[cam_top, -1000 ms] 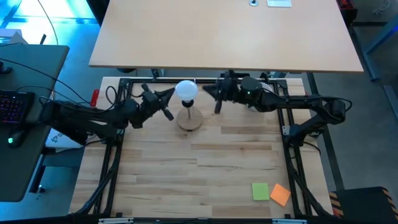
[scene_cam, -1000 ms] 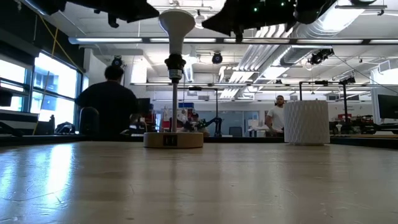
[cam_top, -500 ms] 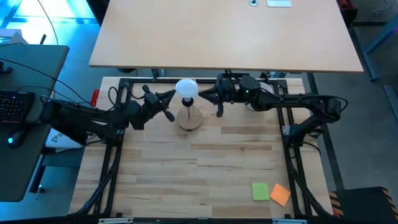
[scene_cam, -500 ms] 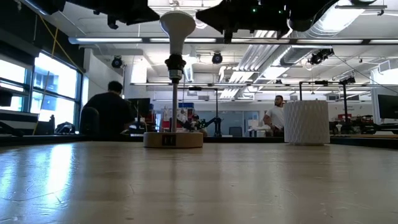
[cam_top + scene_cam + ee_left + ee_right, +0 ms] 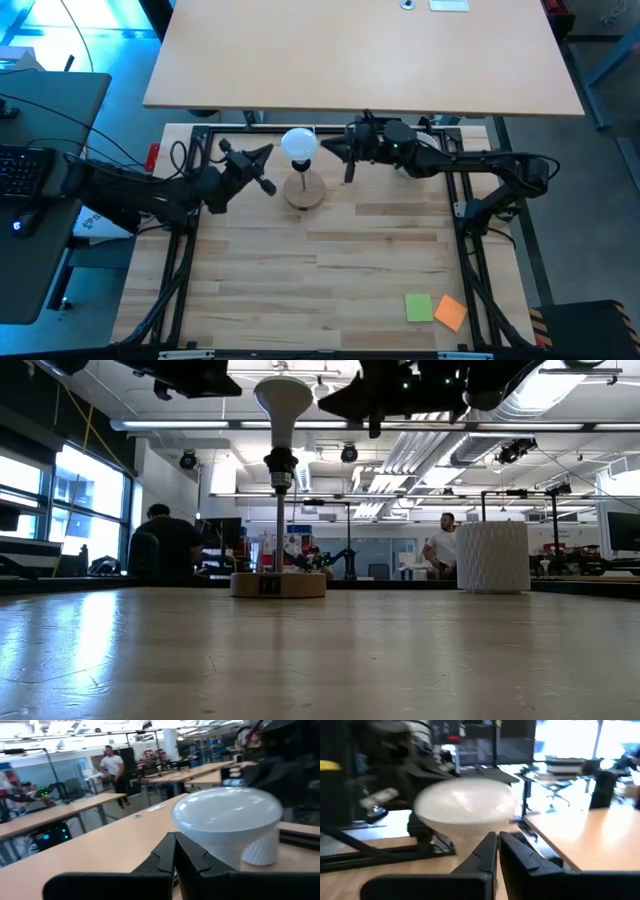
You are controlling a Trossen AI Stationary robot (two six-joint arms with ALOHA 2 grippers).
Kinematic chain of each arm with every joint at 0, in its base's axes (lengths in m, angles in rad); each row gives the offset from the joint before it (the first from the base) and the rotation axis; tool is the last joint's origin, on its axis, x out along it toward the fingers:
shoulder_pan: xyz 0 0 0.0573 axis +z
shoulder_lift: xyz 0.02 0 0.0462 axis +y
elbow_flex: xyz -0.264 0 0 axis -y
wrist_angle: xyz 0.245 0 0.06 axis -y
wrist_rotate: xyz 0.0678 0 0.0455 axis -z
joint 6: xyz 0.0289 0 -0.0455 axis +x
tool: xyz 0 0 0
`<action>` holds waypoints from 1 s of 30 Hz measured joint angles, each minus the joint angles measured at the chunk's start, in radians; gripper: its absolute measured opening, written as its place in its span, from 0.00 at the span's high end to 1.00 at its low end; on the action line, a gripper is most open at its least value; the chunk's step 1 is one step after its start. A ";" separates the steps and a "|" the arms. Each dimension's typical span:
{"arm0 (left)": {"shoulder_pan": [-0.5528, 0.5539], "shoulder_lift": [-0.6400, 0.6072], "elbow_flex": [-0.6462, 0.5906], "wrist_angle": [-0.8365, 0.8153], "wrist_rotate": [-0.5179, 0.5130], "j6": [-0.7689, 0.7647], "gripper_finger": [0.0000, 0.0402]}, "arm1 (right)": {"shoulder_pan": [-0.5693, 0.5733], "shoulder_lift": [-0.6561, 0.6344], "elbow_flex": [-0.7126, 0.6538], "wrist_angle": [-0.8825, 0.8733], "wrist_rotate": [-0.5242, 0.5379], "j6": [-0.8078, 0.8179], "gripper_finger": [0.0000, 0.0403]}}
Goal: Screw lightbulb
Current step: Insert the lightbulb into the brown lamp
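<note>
A: High view first: where is the small white frosted lightbulb [image 5: 299, 144] being seen relative to the two claws?

B: It is being carried upright on the black socket post of the round wooden stand [image 5: 305, 192], near the far edge of the pale plank table [image 5: 340, 270]. The left gripper [image 5: 262, 152] is being held just to its left, the right gripper [image 5: 333, 149] just to its right, so the bulb is sitting between the two, touched by neither as far as can be judged.

A: Which arm is being judged nearer?

B: Little difference is being shown; both tips are being kept just beside the globe, the left perhaps a shade farther off.

A: And the long axis?

B: It is standing vertical, globe up and narrow base down in the socket, as is being shown in the low view [image 5: 284, 400]. Any turning would be judged to go round that upright line, with the fingers brought in from the side.

A: How are the claws being held?

B: Both are being held together with nothing clamped: in the left wrist view the dark fingers [image 5: 165, 855] are meeting at a point before the globe, and in the right wrist view the fingers [image 5: 487, 851] are nearly meeting likewise.

A: How is the bulb looking?

B: A smooth, matt white dome, broad on top and tapering below, unlit; the screw base is being hidden, so how far it is seated cannot be told
</note>
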 joint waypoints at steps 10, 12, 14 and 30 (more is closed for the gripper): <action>-0.008 0.020 0.000 0.014 0.034 -0.020 1.00 | -0.047 0.001 0.000 0.118 0.031 0.105 0.96; 0.006 0.020 0.000 0.021 0.027 -0.026 1.00 | -0.034 0.003 0.000 0.122 -0.007 0.135 0.96; 0.019 0.020 0.000 0.022 0.029 -0.029 1.00 | -0.012 0.013 0.000 0.120 -0.014 0.137 0.96; 0.094 0.003 -0.001 0.011 0.076 -0.029 1.00 | 0.120 -0.014 0.000 0.034 -0.150 -0.017 0.96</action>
